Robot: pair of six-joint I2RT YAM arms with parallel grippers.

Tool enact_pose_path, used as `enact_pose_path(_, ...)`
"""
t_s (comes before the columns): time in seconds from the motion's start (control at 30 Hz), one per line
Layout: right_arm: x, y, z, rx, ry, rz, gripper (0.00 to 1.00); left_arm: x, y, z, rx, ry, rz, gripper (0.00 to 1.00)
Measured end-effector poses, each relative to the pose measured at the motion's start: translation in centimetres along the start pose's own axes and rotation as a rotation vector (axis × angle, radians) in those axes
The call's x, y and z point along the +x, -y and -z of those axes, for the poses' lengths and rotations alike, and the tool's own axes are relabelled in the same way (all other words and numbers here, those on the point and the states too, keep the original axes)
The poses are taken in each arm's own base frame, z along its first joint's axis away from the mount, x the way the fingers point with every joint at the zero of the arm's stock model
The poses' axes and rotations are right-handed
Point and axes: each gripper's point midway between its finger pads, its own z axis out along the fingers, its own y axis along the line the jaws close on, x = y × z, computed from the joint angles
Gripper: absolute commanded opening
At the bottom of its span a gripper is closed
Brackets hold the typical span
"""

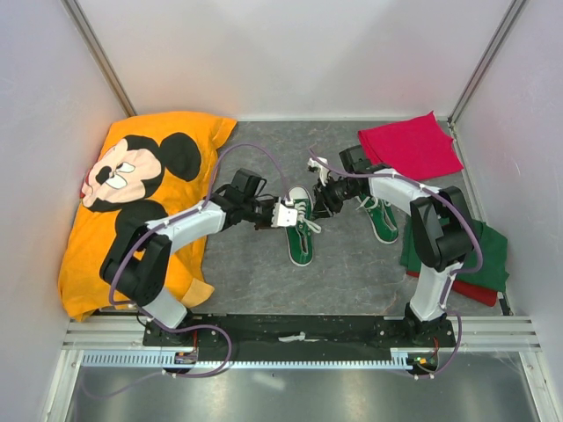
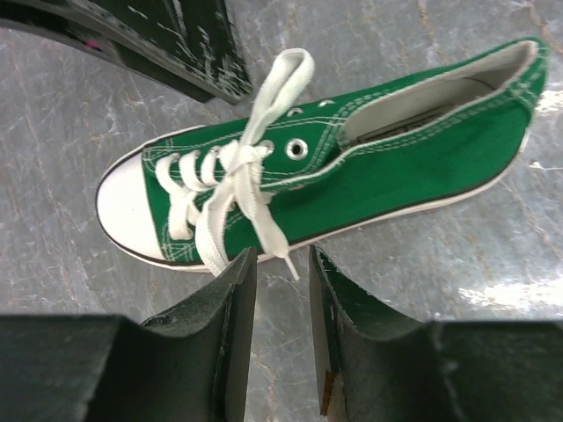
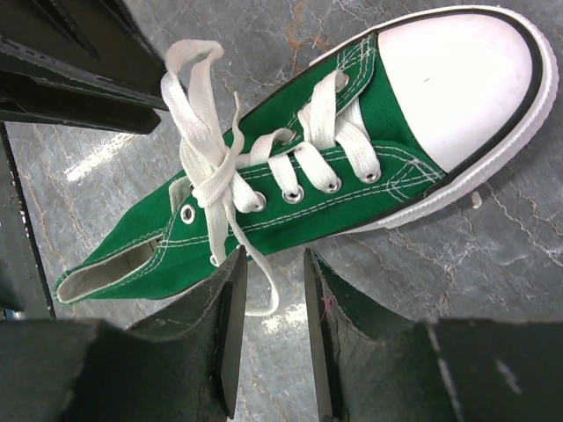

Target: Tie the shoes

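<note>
Two green sneakers with white laces stand on the grey table. The middle shoe lies between my grippers; the other shoe stands to its right. My left gripper is open at the shoe's left side. In the left wrist view the shoe shows a knot with one loop, and a loose lace end lies at the open gripper. My right gripper is open at the shoe's right side. In the right wrist view a lace strand hangs from the shoe between the open gripper fingers, ungripped.
A yellow Mickey Mouse shirt covers the table's left side under the left arm. A red cloth lies at the back right. A folded green cloth over a red one lies at the right edge. White walls enclose the table.
</note>
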Motion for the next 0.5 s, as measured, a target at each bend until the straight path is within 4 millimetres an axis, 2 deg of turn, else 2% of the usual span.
enact_pose_path(0.13,0.2,-0.2,-0.4,-0.007,-0.005,0.011,0.41,0.2,-0.6,-0.4,-0.006,-0.012,-0.003,0.38)
enact_pose_path(0.43,1.5,-1.1,-1.5,-0.036,-0.038,0.032,0.40,0.2,-0.7,-1.4,0.013,-0.012,-0.004,0.41)
enact_pose_path(0.5,1.7,-1.2,-1.6,-0.039,-0.043,0.031,0.35,0.0,-0.7,-1.7,0.017,-0.009,-0.010,0.41)
